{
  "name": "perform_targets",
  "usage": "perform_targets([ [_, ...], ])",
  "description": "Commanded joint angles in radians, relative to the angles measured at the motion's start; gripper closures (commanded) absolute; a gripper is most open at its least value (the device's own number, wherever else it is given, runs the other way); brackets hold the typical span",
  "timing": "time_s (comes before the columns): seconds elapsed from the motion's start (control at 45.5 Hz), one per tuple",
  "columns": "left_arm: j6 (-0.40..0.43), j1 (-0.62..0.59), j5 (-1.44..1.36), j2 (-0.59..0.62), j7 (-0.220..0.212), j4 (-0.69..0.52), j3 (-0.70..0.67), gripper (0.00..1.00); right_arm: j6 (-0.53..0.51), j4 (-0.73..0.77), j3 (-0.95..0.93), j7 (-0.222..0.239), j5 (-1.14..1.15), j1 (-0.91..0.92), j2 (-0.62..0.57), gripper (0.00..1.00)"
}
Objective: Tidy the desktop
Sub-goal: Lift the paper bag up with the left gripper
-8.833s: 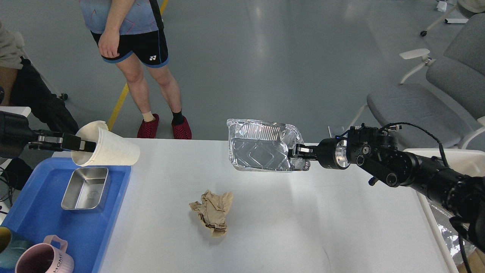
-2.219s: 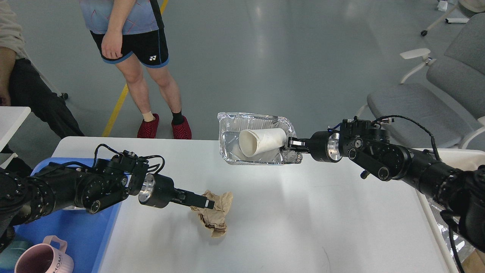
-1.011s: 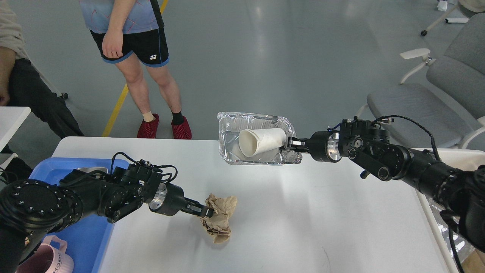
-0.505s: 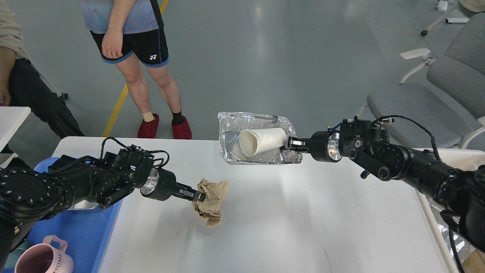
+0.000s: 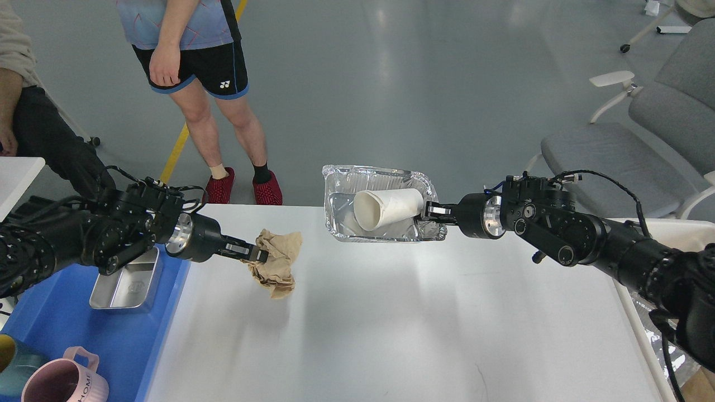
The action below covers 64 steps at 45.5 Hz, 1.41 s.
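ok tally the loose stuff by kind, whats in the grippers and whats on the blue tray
Foil tray, held by the right gripper: 1
Paper cup, lying in the foil tray: 1
Crumpled brown paper, held by the left gripper: 1
Metal tin on the blue tray: 1
Mugs on the blue tray, pink and teal: 2
Total: 6

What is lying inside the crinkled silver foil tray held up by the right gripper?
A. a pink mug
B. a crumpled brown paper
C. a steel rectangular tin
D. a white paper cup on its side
D: a white paper cup lies on its side in the crinkled silver foil tray, which the right gripper pinches at its rim; the crumpled brown paper hangs from the left gripper.
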State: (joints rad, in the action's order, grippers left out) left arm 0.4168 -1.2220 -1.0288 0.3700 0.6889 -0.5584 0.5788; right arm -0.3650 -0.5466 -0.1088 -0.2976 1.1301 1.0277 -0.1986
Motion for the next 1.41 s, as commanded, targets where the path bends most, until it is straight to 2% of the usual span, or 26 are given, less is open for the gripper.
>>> perform_targets([
  [0.0, 0.002, -0.073, -0.002, 0.099, -0.009, -0.130, 0.001, 1.00, 0.000, 0.005, 0.000, -0.002, -0.001, 0.000, 0.001, 1.00],
  [0.176, 0.000, -0.214, -0.004, 0.240, -0.020, -0.304, 0.041, 1.00, 0.000, 0.005, 0.000, 0.000, -0.001, -0.001, 0.001, 1.00],
  [0.396, 0.010, -0.454, -0.013, 0.441, -0.020, -0.528, 0.177, 1.00, 0.001, 0.013, 0.000, -0.002, 0.000, -0.005, 0.004, 1.00],
  [0.637, 0.131, -0.714, -0.014, 0.552, -0.020, -0.571, 0.205, 1.00, 0.000, 0.017, 0.000, -0.002, 0.000, 0.000, 0.011, 1.00],
  [1.099, 0.117, -0.722, -0.016, 0.523, -0.026, -0.572, 0.200, 1.00, 0.000, 0.025, 0.000, -0.002, 0.000, 0.000, 0.030, 1.00],
  [1.384, 0.066, -0.705, -0.007, 0.422, -0.035, -0.561, 0.191, 1.00, 0.000, 0.024, 0.001, -0.002, 0.000, 0.006, 0.036, 1.00],
])
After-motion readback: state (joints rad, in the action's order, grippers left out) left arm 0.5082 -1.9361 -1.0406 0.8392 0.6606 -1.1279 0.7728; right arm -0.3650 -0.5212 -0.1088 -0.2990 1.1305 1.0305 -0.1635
